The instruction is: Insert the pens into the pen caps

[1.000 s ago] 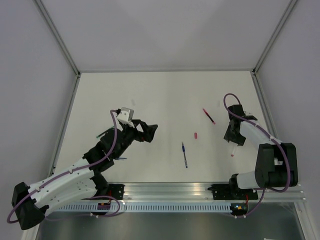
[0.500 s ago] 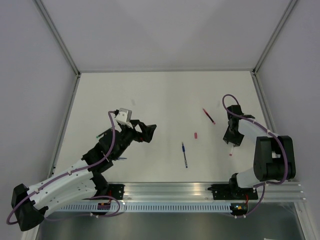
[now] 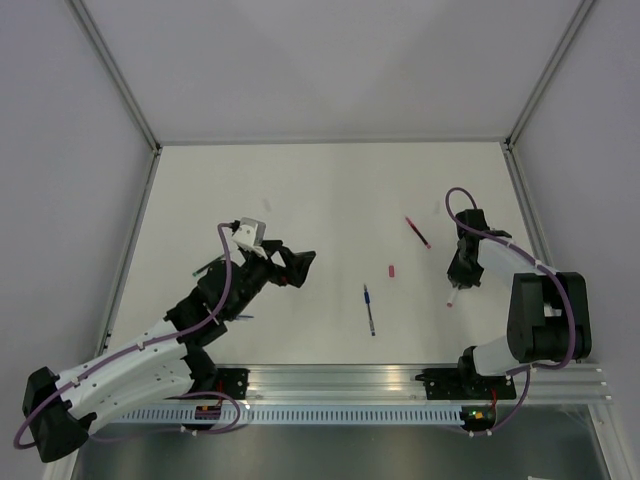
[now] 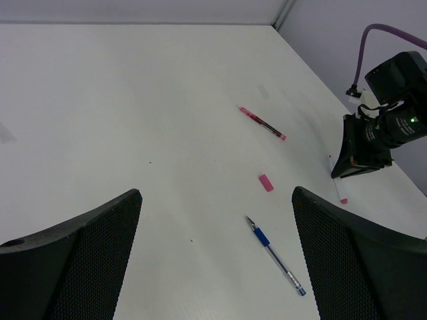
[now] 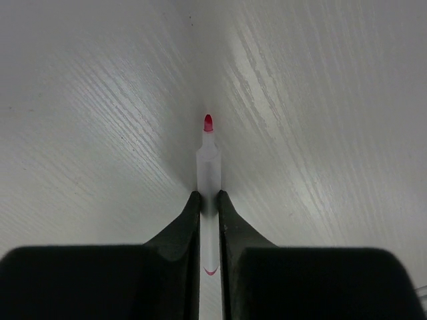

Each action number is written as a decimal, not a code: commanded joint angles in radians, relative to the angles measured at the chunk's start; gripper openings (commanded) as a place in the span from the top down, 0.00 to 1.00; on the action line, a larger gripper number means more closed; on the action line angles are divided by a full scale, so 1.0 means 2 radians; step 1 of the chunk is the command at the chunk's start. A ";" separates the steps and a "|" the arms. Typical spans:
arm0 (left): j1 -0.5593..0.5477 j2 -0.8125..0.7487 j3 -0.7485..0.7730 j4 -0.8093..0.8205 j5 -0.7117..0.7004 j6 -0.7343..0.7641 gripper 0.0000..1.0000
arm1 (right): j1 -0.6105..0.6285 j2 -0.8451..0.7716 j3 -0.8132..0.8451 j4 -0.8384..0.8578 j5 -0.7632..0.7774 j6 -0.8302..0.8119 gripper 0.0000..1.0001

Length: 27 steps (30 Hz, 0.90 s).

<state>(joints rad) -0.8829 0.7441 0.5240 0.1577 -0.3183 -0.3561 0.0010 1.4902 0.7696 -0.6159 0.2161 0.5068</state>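
While the left arm had no pen to work, the top view listed its left gripper point(image 3: 296, 264) parked left of centre, jaws spread wide, nothing in them. Right gripper point(image 3: 458, 283) sat low at the table's point(image 3: 300, 180) right side over the white pen point(image 3: 452, 297), its reddish end poking out toward the near edge. Loose stock, approx. mid-table: red pen point(image 3: 418, 232), red cap point(image 3: 392, 269) nearer the bases, blue pen point(image 3: 369, 309) nearer still. All 3 lay apart from each other and from both grippers.

Left wrist view: 2 mesh-faced fingers point(image 4: 93, 260) stood wide apart w/ bare table between. The same 3 items lay ahead, w/ the right gripper beyond them at its pen. Prob. a waiting pose.

Right wrist view: fingers point(image 5: 189, 212) pinched the white pen's barrel from both sides, reddish tip point(image 5: 208, 123) pointing ahead. Whether the pen was lifted off the table was not clear. Grip sat behind the tip, prob. to leave that end free for a cap.

Vs. 1 s earlier, top view: right jaws had closed from part-open onto the pen, and its reddish end had swung toward centre. Left arm and the 3 loose items were unchanged.
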 commanded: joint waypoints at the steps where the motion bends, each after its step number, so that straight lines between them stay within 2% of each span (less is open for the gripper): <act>1: 0.000 0.002 -0.011 0.045 0.042 0.015 0.00 | 0.003 0.028 -0.034 0.029 -0.078 0.003 0.96; 2: -0.001 0.005 -0.011 0.048 0.050 0.013 0.00 | 0.003 0.026 -0.034 0.035 -0.083 0.001 1.00; 6: -0.001 0.018 -0.007 0.064 0.119 0.007 0.00 | 0.006 -0.005 -0.020 0.038 -0.086 -0.003 1.00; 10: -0.001 0.052 0.008 0.072 0.187 -0.007 0.01 | 0.012 -0.087 0.020 0.032 -0.105 -0.016 1.00; 11: 0.000 0.057 0.011 0.075 0.218 -0.009 0.02 | 0.015 -0.105 0.028 0.045 -0.148 -0.027 1.00; 13: -0.001 0.076 0.016 0.087 0.247 -0.019 0.03 | 0.029 -0.156 0.040 0.063 -0.181 -0.029 1.00; 19: 0.000 0.115 0.027 0.120 0.337 -0.047 0.07 | 0.120 -0.271 0.009 0.188 -0.287 -0.004 1.00; 23: -0.001 0.134 0.029 0.148 0.394 -0.066 0.07 | 0.191 -0.327 -0.033 0.278 -0.309 0.026 1.00; 27: 0.000 0.146 0.019 0.186 0.422 -0.086 0.07 | 0.220 -0.381 -0.096 0.368 -0.318 0.080 1.00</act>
<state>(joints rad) -0.8833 1.0252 0.5434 0.4011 0.4114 -0.4664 0.4114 0.7750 0.6468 -0.0814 -0.3653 0.5655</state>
